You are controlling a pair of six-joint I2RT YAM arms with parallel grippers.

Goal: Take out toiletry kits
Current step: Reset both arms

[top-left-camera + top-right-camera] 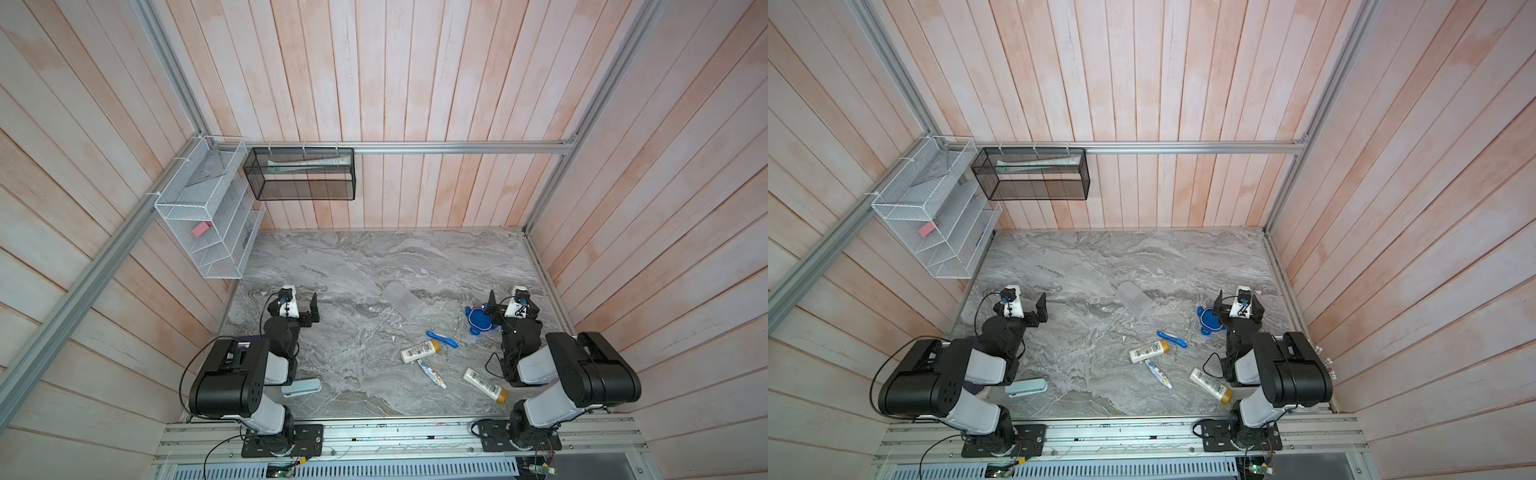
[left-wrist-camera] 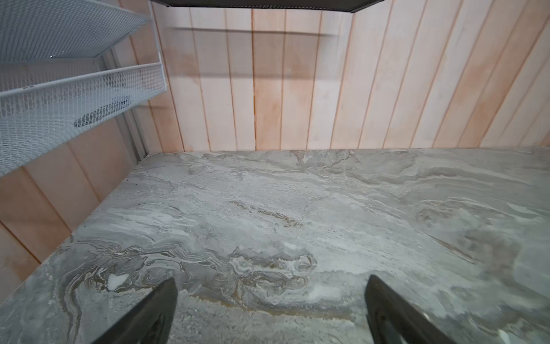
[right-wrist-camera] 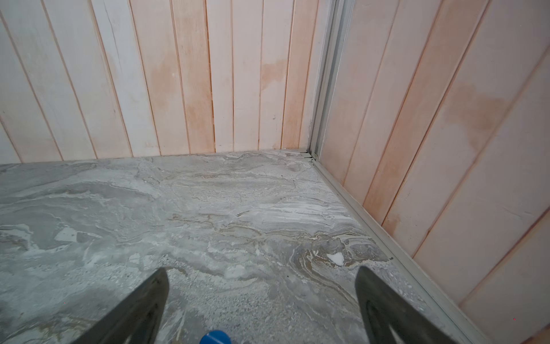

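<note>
The toiletry kits lie loose on the marble table (image 1: 353,270) in both top views. They are a white bottle with an amber cap (image 1: 420,351) (image 1: 1148,351), a second such bottle (image 1: 485,385) (image 1: 1211,385), a small toothpaste tube (image 1: 432,374) (image 1: 1158,374) and a blue toothbrush (image 1: 441,338) (image 1: 1172,338). My left gripper (image 1: 293,305) (image 2: 272,286) hovers open at the table's left, far from them. Right of the toothbrush, my right gripper (image 1: 514,300) (image 3: 262,277) is open and empty above the blue lid (image 1: 478,320) (image 3: 215,337).
A clear jar (image 1: 402,300) lies on its side mid-table, lidless. A pale blue case (image 1: 301,387) rests by the left arm's base. A white mesh shelf (image 1: 208,216) hangs on the left wall and a black mesh basket (image 1: 301,174) on the back wall.
</note>
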